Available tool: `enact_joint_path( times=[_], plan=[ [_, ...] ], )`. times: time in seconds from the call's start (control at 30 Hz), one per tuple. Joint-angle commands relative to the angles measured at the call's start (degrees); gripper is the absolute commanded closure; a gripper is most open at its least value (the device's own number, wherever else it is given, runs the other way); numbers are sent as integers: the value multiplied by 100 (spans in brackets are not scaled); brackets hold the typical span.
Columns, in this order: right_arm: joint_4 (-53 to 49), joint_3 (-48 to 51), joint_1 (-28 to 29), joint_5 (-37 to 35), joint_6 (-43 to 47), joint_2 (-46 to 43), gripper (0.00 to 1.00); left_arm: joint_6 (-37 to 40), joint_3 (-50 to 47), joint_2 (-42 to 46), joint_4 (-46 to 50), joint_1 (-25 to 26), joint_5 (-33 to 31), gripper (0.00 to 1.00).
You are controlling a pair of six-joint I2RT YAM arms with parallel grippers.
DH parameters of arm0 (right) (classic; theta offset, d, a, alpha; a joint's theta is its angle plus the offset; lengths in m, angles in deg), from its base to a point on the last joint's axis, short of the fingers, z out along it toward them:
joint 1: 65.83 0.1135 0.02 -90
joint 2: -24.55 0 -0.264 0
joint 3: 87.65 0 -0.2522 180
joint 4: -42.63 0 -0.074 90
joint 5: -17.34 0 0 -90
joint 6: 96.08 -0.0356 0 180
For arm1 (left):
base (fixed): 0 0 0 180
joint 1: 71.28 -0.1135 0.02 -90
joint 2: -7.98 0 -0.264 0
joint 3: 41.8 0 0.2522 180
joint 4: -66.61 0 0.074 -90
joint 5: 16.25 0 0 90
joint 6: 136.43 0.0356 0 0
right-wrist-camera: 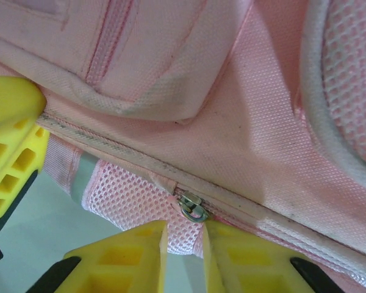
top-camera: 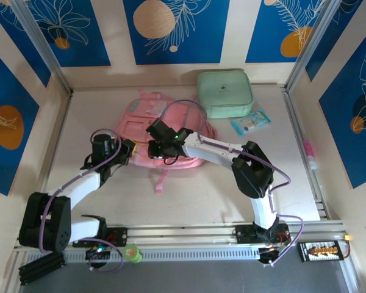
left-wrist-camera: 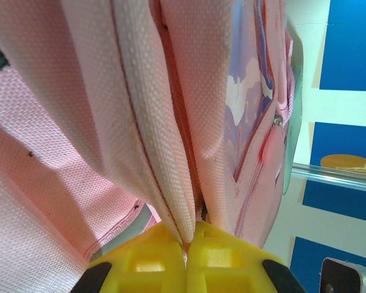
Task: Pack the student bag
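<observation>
The large soft pink fabric student bag (top-camera: 137,122) lies mid-table. It looks limp and light, likely to sag and fold rather than lift as one piece. At its 8 o'clock edge the left gripper (left-wrist-camera: 186,247) is clamped on a fold of its cloth. Near 6 o'clock the right gripper (right-wrist-camera: 184,244) stands narrow, the small metal zip pull (right-wrist-camera: 194,208) at its mouth; whether it pinches, I cannot tell. Seams and that pull look like the best holds.

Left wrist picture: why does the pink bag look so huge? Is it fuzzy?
Left wrist view: the student bag is right at the lens, so its weave looks giant; sharp mid-frame, soft at the top left. Right wrist view: the zipper pull is crisp, the top-right mesh blurs. Top external view: even light.
</observation>
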Motion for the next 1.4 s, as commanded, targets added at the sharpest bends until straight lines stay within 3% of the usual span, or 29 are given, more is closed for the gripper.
enact_joint_path(
  times=[0.0, 0.13, 0.37, 0.5, 0.67, 0.9, 1.13, 1.37],
  plan=[
    [-54, -186, -60, 140, -70, 145, 76, 22, 276, -17, -362, 143, 169, 100],
    [-233, -392, -99, 52, -94, 340, 70, 21, 282, -58, -400, 169, 177, 100],
    [-765, -871, -59, -421, -70, 650, 67, 25, 346, -37, -352, 191, 206, 100],
    [-1093, -1014, -31, -841, -86, 761, 73, 36, 352, -16, -343, 191, 183, 100],
    [-906, -451, -37, -999, -149, 340, 82, 125, 312, -23, -242, 187, 82, 100],
    [-805, 283, -79, -1249, -221, -305, 85, 266, 326, -61, -194, 157, 46, 100],
    [-656, 137, -66, -434, 310, -88, 78, 332, 372, -68, -150, 145, 54, 100],
    [-845, -113, 19, -603, 386, 115, 73, 442, 488, -69, -50, 140, 54, 100]
  ],
)
